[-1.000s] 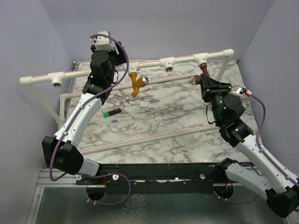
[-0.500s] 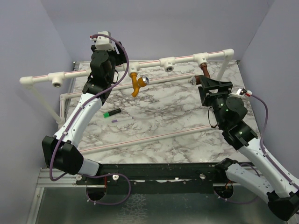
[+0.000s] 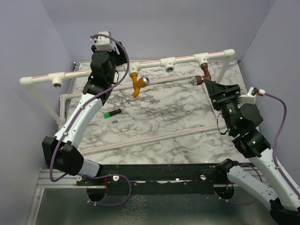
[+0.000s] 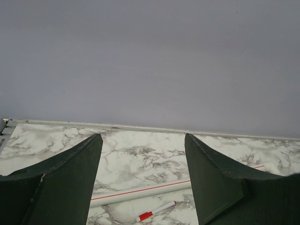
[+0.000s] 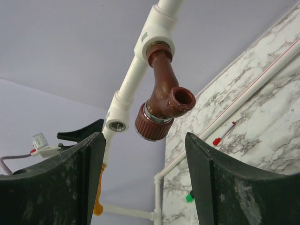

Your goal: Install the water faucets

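1. Two faucets hang from the raised white pipe rail (image 3: 183, 59) that spans the far side of the marble table (image 3: 173, 117).
2. Dark reddish-brown faucet (image 5: 161, 101): seated in the T-fitting (image 3: 202, 59) near the rail's right end. Its body curves downward, with the ribbed knob sticking out to the left.
3. Orange-yellow faucet (image 3: 136, 84): hangs under a fitting left of centre, silver knob to the right, well apart from the brown one.
4. Right gripper (image 5: 144, 134): fingers spread wide, nothing held. The brown faucet shows in the gap beyond the fingertips, near them but touched by neither.
5. Left gripper (image 4: 141, 138): fingers spread wide and empty, facing the back wall above the table's far edge.
6. Clearance: bare marble lies between the two arms. A green marker (image 3: 112, 113) lies beside the left arm, and a thin white pipe (image 3: 154, 137) crosses the table nearer the bases.
7. Edges: the right arm stands near the right wall, and the rail's end post drops at the far right corner.
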`<act>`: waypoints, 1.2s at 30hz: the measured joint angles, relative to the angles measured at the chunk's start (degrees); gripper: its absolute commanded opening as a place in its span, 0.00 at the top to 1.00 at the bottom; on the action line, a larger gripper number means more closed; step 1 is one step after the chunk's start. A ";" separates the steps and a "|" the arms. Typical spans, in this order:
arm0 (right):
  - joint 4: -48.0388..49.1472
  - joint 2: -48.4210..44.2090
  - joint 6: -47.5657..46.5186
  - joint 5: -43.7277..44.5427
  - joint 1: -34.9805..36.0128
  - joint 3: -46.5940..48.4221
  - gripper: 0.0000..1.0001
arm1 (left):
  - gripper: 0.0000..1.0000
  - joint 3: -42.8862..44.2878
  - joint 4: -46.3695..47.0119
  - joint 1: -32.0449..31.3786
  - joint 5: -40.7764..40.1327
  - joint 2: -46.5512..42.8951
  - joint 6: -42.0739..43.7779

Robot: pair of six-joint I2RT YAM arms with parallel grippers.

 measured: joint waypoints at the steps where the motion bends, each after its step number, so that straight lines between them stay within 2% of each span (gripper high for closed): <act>1: -0.26 -0.57 -2.23 -0.24 0.00 0.17 0.28 | 0.28 0.00 0.00 0.00 0.02 0.00 0.02; 11: -2.25 -4.02 -30.23 -0.39 0.00 3.39 0.26 | 0.28 0.00 0.00 0.00 0.07 0.00 0.00; 15: -3.30 -4.04 -45.70 -1.51 0.00 4.83 0.26 | 0.27 0.00 0.00 0.00 0.07 0.00 0.00; 19: -4.17 -4.11 -63.87 -5.27 0.00 5.86 0.27 | 0.28 0.00 0.00 0.00 0.09 0.00 0.00; 28: -8.81 -3.61 -98.40 -13.27 0.00 6.73 0.27 | 0.27 0.00 0.00 0.00 0.17 0.00 0.02; 36: -6.67 -1.62 -123.43 -15.02 0.00 2.60 0.23 | 0.27 0.00 0.00 0.00 0.22 0.00 0.00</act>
